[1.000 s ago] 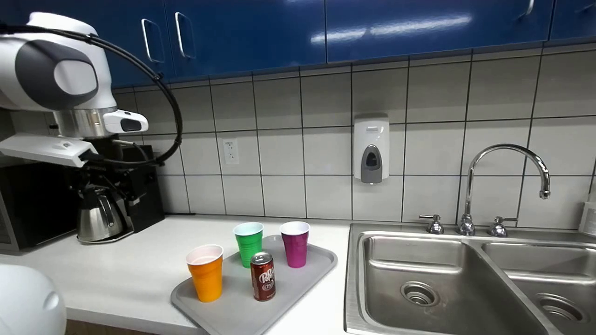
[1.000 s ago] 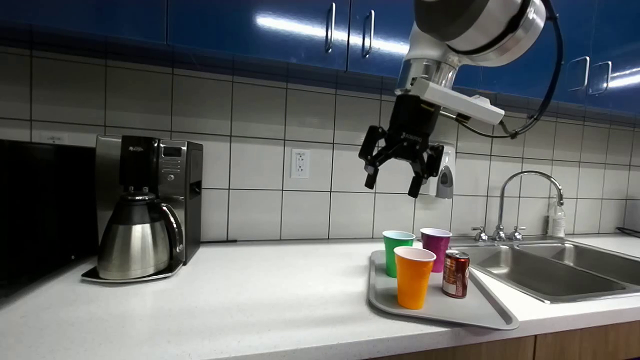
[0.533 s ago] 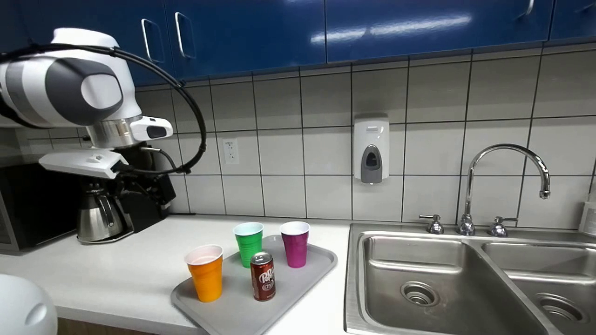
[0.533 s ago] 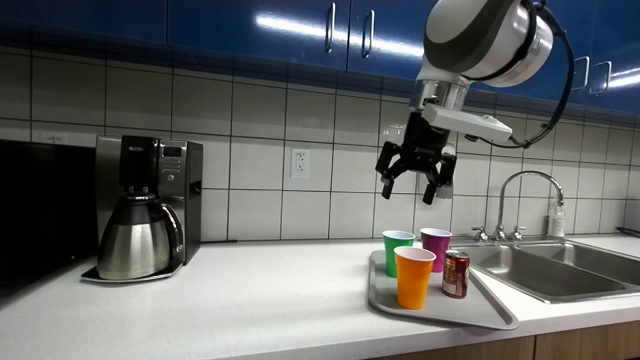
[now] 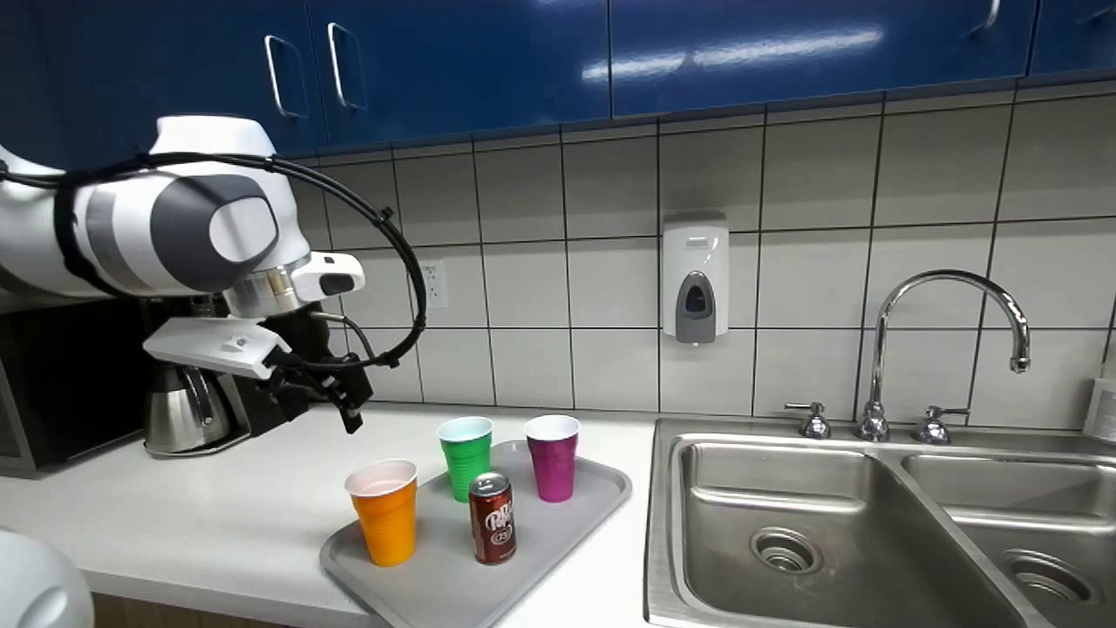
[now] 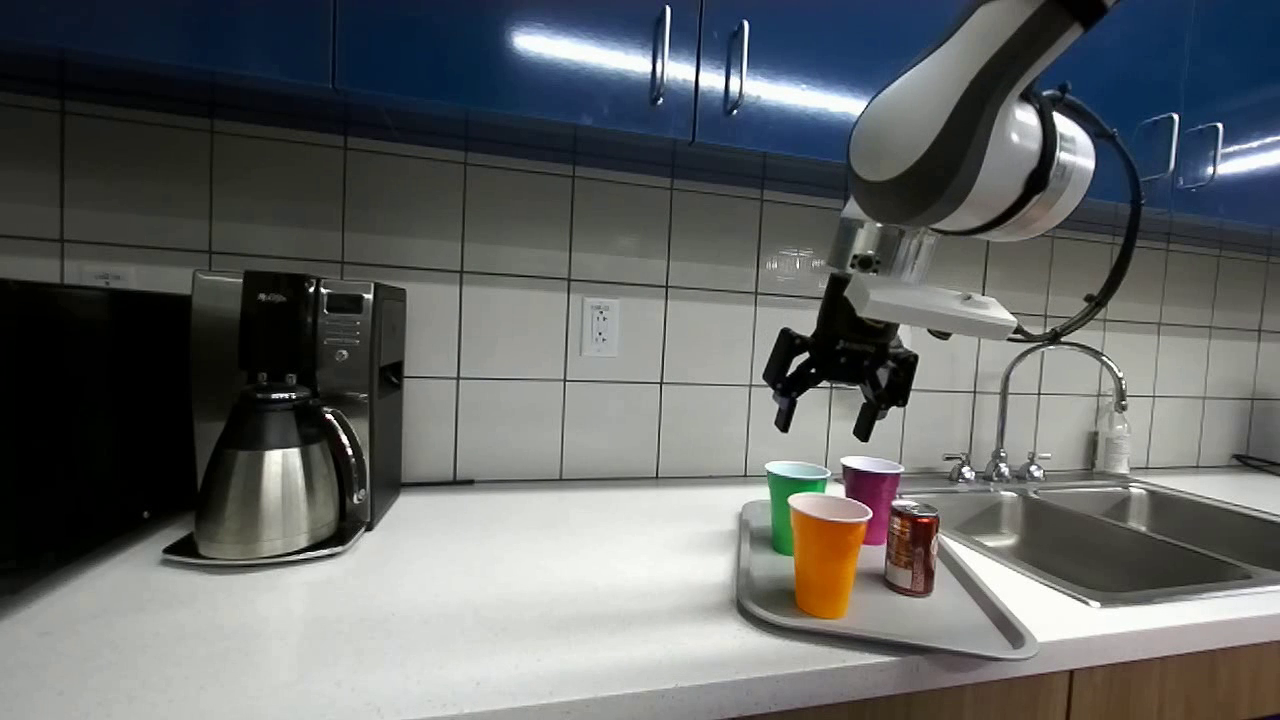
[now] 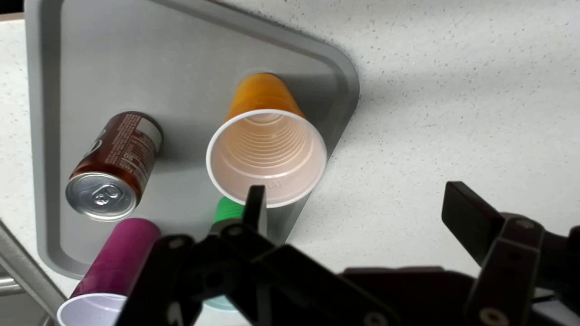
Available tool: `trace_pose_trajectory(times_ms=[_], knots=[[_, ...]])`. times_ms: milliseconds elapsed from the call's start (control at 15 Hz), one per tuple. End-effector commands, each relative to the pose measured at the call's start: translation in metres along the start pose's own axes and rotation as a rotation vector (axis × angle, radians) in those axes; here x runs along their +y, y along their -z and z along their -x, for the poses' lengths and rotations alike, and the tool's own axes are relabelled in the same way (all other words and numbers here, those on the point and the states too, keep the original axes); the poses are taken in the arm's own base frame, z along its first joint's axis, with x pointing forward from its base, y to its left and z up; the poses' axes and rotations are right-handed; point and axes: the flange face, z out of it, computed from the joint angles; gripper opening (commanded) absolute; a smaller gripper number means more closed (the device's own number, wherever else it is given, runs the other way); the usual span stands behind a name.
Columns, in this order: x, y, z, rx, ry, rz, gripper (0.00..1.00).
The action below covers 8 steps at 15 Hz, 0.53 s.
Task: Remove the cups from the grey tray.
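The orange cup (image 5: 386, 519) (image 6: 826, 565) (image 7: 265, 93), green cup (image 5: 469, 462) (image 6: 790, 520) (image 7: 228, 209) and magenta cup (image 5: 553, 467) (image 6: 874, 503) (image 7: 120, 253) stand upright on the grey tray (image 5: 567, 536) (image 6: 950, 632) (image 7: 181, 36). My gripper (image 6: 824, 425) (image 7: 353, 194) is open and empty, well above the cups. In the wrist view its left finger overlaps the orange cup's rim, and bare counter shows between the fingers. The gripper hides much of the green cup and part of the magenta cup there.
A dark red-brown can (image 5: 493, 523) (image 6: 912, 550) (image 7: 122, 154) stands on the tray near the cups. The steel sink (image 5: 667, 523) with its faucet (image 5: 942, 275) lies beside the tray. A coffee maker (image 6: 300, 420) stands at the counter's far end. White counter (image 6: 550, 600) lies between.
The arm and open gripper have come down and, in an exterior view, moved rightward toward the tray. The cups, can and tray have not moved.
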Motion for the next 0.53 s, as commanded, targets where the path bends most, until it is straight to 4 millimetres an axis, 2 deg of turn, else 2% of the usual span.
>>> trace_pose_trajectory(times_ms=[0, 467], knots=[[0.008, -0.023, -0.005, 0.007, -0.019, 0.025, 1.0], [0.007, -0.068, -0.011, -0.03, -0.03, 0.043, 1.0]])
